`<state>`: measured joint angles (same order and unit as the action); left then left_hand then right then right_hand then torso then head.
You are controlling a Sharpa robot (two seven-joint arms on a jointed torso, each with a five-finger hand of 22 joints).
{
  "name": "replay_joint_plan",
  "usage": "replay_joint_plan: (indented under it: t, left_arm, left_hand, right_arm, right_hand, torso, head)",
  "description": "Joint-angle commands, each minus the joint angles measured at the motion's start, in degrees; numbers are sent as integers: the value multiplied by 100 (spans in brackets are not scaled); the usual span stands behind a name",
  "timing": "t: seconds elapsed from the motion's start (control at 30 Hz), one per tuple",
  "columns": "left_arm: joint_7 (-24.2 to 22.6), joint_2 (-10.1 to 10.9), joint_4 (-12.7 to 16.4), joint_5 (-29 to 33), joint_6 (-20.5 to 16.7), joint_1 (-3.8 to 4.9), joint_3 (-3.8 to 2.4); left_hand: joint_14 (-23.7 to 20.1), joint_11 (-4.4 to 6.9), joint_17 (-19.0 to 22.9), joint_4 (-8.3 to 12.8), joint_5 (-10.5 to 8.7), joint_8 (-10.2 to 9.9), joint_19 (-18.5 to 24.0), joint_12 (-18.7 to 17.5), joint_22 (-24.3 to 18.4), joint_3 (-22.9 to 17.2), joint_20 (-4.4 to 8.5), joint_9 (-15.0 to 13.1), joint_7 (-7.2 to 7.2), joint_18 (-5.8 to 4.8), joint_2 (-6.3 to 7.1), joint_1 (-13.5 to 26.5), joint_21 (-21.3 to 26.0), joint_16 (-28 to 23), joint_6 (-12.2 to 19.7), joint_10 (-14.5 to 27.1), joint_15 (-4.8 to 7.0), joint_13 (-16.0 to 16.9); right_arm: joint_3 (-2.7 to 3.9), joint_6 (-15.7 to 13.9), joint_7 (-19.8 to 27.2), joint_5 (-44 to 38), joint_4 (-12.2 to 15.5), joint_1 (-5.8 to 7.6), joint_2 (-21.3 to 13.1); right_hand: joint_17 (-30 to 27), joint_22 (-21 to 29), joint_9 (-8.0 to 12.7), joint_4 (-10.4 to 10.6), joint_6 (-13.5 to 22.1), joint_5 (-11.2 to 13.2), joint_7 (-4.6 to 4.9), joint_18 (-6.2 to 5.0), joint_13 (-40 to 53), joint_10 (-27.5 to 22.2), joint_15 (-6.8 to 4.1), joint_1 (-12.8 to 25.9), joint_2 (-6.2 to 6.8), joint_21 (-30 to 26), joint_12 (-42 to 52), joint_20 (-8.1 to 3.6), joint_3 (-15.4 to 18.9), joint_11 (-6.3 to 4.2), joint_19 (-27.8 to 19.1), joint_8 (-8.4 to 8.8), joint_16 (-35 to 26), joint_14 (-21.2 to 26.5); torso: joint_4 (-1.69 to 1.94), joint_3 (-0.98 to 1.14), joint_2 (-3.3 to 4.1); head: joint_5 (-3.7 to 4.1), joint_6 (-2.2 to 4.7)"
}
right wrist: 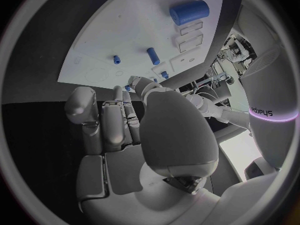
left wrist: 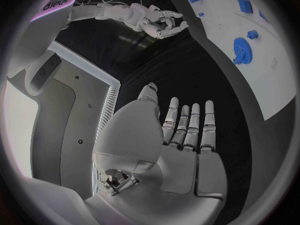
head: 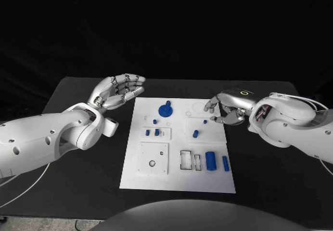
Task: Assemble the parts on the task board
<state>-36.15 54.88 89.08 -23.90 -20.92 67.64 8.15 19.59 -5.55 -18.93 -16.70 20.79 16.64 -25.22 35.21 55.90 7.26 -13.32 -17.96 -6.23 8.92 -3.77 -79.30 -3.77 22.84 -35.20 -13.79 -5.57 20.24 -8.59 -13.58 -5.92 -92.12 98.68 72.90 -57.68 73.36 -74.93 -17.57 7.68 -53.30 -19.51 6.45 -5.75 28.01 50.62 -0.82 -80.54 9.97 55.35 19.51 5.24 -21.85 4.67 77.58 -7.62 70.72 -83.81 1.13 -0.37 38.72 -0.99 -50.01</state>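
Two white arms reach in over a black bench [head: 83,91], one from each side of the white task board [head: 177,180] lying at its middle. Left hand [head: 119,90]: raised off the board's far left corner, palm turned inward, fingers [left wrist: 187,125] loosely curled and holding nothing. Right hand [head: 227,107]: at the board's far right edge, fingers [right wrist: 109,122] loosely extended, with nothing visibly held; the fingertips do not touch the board. Board contents: a blue gear [head: 165,110] stands near the far middle; one thick and one thin blue cylinder [head: 211,160] lie side by side at the near right, beside open rectangular slots [head: 186,160]; a short blue peg [head: 196,134] and two smaller blue pieces [head: 152,132] sit around the centre; a plate with round holes [head: 154,158] occupies the near left. Progress, as a judgement: the gear and the small pieces look seated, while the cylinders lie loose and the slots and holes stand unfilled, so most of the assembly seems to remain. Legible writing: "sharpa" on the right arm's cover in the right wrist view and on the left arm's cover in the left wrist view; no other label can be read.
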Motion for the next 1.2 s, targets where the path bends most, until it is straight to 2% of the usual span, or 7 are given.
replay_joint_plan:
  t: [0.03, 0.23, 0.37, 0.43, 0.6, 0.93, 1.2]
  left_arm:
    - [-434, 3, 51, 663, 419, 3, 7]
    - [-417, 7, 84, 704, 510, 2, 51]
    - [-397, 7, 87, 712, 559, 1, 76]
    - [-388, 9, 90, 714, 580, 1, 85]
    - [-367, 11, 88, 715, 611, -1, 100]
    - [-348, 7, 63, 716, 624, -5, 114]
    - [-326, -1, 44, 716, 639, -11, 135]
  left_hand:
    - [59, 11, 45, 3, 17, 40, -14, 50, -74, 58, -67, 62, -5, 104, -63, -51, 14, -54, 54, 53, 0, -111]
    - [132, -14, 95, 8, 69, 83, -84, 133, -176, 132, -123, 160, -14, 112, -129, -188, 6, -71, 76, 74, -22, -274]
    - [189, -32, 120, 21, 179, 120, -155, 216, -244, 160, -160, 233, -25, 119, -179, -356, -3, -59, 90, 91, -47, -383]
    - [209, -37, 126, 22, 201, 131, -179, 243, -264, 176, -169, 256, -28, 121, -190, -396, -5, -51, 96, 98, -59, -416]
    - [240, -52, 131, 22, 222, 144, -215, 277, -284, 193, -182, 283, -30, 124, -204, -443, -12, -36, 101, 103, -79, -453]
    - [272, -67, 137, 20, 238, 156, -254, 316, -306, 217, -199, 312, -30, 125, -218, -483, -18, -19, 108, 105, -105, -493]
    - [294, -83, 147, 34, 292, 177, -296, 362, -331, 228, -218, 346, -47, 124, -250, -559, -21, -7, 106, 110, -128, -541]
  right_arm:
    - [3, 193, -86, -457, -47, -23, 48]
    - [3, 142, -198, -754, -204, -111, 174]
    - [3, 125, -326, -985, -351, -215, 284]
    - [3, 119, -354, -1044, -410, -257, 326]
    - [4, 68, -351, -1098, -520, -341, 399]
    - [5, 15, -267, -1056, -701, -443, 524]
    - [6, -32, -180, -944, -798, -508, 595]
  right_hand:
    - [-6, -586, 7, -1, 10, 7, -13, -76, -14, 29, 22, 22, 19, -29, -27, 19, -45, 17, -5, 29, -23, 20]
    - [-29, -586, 19, 3, -34, 83, -13, -78, -134, 76, 22, 89, 37, -61, -92, 17, -35, 18, -4, 35, -26, 26]
    - [-133, -540, 42, -29, -50, 115, 4, -115, -262, -57, -16, 120, 57, -272, -208, -7, -14, 15, -77, 64, -127, 87]
    - [-165, -525, 52, -41, -51, 119, 7, -124, -294, -115, -23, 128, 58, -338, -237, -13, -2, 12, -102, 76, -158, 108]
    - [-186, -516, 61, -47, -44, 127, -6, -129, -314, -161, -23, 139, 56, -385, -254, -16, 10, 18, -119, 89, -178, 123]
    - [-204, -518, 83, -22, -55, 193, 45, -125, -334, -89, -19, 206, 11, -398, -199, -17, 43, 12, -115, 112, -179, 131]
    - [-211, -523, 70, -18, -237, 275, 61, -123, -367, 0, -19, 236, -59, -414, -137, -18, 63, -3, -100, 46, -157, 124]
  torso:
    - [-13, -1, -10]
    - [-30, -3, -17]
    - [-8, 5, -13]
    - [-9, 5, -11]
    - [-8, -9, -18]
    - [-13, -14, -20]
    - [-5, -16, -19]
  head:
    - [-7, 1]
    - [-27, 1]
    - [-29, 1]
    - [-39, 1]
    - [-67, 1]
    - [-85, 1]
    - [-84, 1]
